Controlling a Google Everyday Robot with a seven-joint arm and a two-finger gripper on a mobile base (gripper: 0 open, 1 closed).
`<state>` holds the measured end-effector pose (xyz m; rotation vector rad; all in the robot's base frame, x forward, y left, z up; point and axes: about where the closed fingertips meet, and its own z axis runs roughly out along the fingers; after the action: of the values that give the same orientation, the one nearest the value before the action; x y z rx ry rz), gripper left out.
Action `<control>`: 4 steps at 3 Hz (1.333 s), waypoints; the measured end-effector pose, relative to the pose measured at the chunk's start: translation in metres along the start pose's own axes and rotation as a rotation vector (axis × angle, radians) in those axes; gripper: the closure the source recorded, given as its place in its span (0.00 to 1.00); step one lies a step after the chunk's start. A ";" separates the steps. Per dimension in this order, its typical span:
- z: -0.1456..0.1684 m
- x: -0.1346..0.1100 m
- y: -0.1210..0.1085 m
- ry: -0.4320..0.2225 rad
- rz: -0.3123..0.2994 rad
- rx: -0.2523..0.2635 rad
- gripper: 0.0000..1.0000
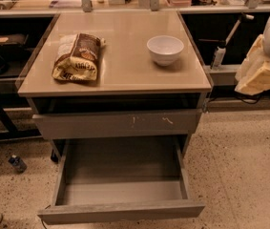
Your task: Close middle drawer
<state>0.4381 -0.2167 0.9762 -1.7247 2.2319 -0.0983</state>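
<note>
The pale gripper (261,75) hangs at the right, open or closed I cannot tell. Push the wide grey open drawer (120,213) straight back, mid-front

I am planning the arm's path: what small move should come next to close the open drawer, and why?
Probably lower the gripper and bring it left in the view, toward the front panel of the middle drawer. That drawer stands pulled far out, its grey interior exposed, while the gripper hangs at the right edge beside the tabletop, well apart from it.
</note>
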 end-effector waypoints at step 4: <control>0.081 0.038 0.086 0.059 0.122 -0.094 1.00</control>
<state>0.3727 -0.2189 0.8705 -1.6471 2.4146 -0.0168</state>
